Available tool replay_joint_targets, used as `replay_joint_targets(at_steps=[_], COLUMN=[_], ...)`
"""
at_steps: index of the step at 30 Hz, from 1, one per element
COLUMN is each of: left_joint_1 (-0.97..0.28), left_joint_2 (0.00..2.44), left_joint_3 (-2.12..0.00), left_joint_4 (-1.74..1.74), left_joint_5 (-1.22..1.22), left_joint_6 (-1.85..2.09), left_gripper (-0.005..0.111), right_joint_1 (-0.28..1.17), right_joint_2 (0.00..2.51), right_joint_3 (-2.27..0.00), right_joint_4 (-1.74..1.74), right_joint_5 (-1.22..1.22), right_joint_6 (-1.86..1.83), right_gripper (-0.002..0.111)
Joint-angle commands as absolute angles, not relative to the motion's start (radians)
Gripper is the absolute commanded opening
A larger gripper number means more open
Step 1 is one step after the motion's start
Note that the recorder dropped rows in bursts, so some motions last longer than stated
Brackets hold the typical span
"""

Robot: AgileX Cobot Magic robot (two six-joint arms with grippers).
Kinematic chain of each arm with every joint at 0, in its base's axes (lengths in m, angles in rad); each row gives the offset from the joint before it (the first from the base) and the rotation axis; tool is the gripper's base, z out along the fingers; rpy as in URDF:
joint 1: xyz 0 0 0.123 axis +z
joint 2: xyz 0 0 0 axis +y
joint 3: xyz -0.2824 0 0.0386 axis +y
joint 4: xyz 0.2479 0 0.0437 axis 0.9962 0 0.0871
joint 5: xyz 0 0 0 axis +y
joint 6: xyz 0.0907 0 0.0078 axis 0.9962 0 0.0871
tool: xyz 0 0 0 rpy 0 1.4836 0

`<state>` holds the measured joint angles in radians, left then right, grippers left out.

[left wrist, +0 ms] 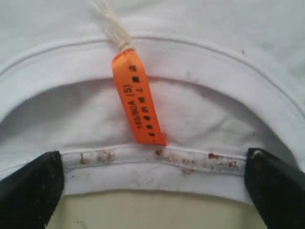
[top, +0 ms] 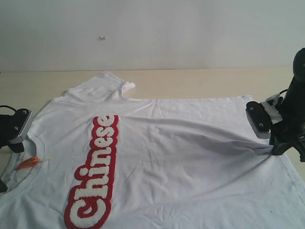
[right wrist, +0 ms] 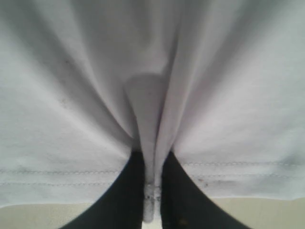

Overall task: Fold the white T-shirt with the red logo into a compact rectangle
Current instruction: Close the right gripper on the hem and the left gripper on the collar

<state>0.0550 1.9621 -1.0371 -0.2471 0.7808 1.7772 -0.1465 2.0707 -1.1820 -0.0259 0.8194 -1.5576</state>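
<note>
The white T-shirt [top: 190, 157] lies chest-up and spread across the worktop [top: 190, 78], its collar [top: 40, 143] toward the left edge, its hem [right wrist: 57, 179] toward the right edge and one sleeve [top: 107, 83] pointing to the far edge. The red logo [top: 95, 171] runs as a band across the chest. The right pincer [right wrist: 152, 155] is closed tight on a pinch of the hem, and creases fan out from that grip across the body, which suggests the cloth is being tensioned or lifted to start a fold. The left pincer [left wrist: 152, 157] stands wide, one finger on either side of the near collar band, below the orange tag [left wrist: 138, 100]. It seems lined up to take the neckline, so that both ends can be carried together. Whether its fingers touch the cloth I cannot tell. The near sleeve, the near side of the shirt and the worktop's near edge are cut off in the exterior view, as is most of the left arm. The brown specks along the collar seam are too small to identify.
</note>
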Motion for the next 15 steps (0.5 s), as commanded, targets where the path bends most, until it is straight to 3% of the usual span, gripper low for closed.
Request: replay_joint_targets(at_steps=[1,15], left_joint_1=[0.050,0.050], left_joint_2=[2.000,2.000], left_joint_3=[-1.015,-1.013], left_joint_4=[-0.278,-0.281], left_joint_5=[0.789,0.788], left_joint_6=[1.772,1.772], left_gripper=[0.105,0.105], right_joint_1=[-0.151,-0.151], right_joint_2=[2.188,2.188], right_joint_3=[-1.136,-1.136], right_joint_4=[-0.099,-0.082], right_joint_5=[0.745,0.729], right_joint_6=[-1.541,-1.515], right_gripper=[0.000,0.000])
